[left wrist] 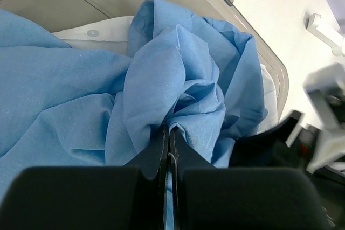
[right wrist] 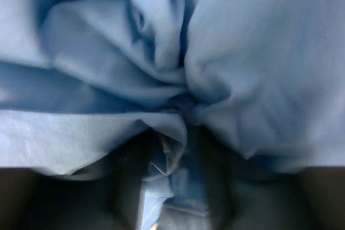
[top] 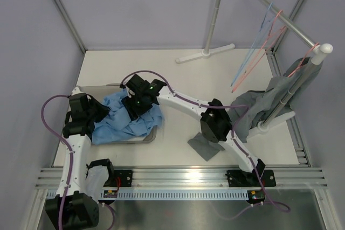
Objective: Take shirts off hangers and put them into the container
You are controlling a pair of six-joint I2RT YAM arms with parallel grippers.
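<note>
- Status: light blue shirt (top: 126,125) is off its hanger and heaped in the container (top: 141,140) at the left of the table (top: 178,79), on top of the white shirt (left wrist: 94,32). Its right side looks to bulge over the rim.
- Left fingers (left wrist: 152,157) are clamped on a fold of the blue cloth near the middle of the heap.
- Right fingers (right wrist: 126,187) stand parted, buried in the same shirt, with cloth bunched loosely between them.
- I'd lift the right arm straight up, fingers wide, so no fold snags and drags the heap out.
- Left should push its fold down and inward, then let go low. Releasing high would likely let the cloth spring over the rim.
- Grey shirt (top: 269,98) hangs on its pink hanger (top: 299,64) at the rack (top: 322,49), far right. That one's next, I reckon.
</note>
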